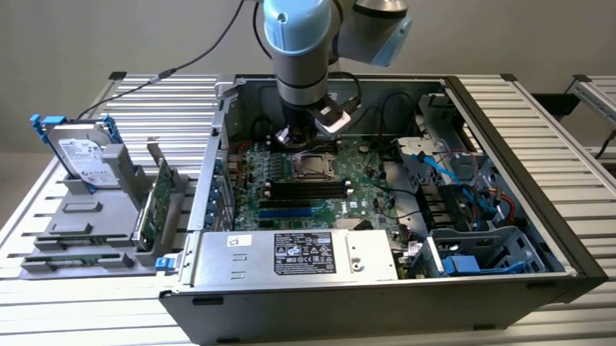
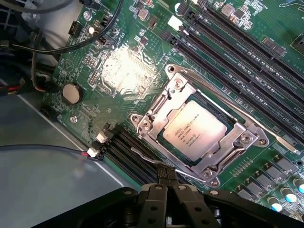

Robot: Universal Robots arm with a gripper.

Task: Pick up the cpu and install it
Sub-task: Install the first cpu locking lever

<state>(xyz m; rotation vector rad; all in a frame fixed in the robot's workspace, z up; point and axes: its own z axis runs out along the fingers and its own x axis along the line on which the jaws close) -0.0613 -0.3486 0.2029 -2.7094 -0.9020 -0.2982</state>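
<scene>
CPU sits seated in the motherboard socket, gripper closed and empty just above it; installation judged placed, socket latch closure outstanding.

Plain grey wall behind; ribbed metal slat table, evenly lit.

You have a hard drive upright in the grey rack at the exterior view's left, beside the open computer case.
</scene>
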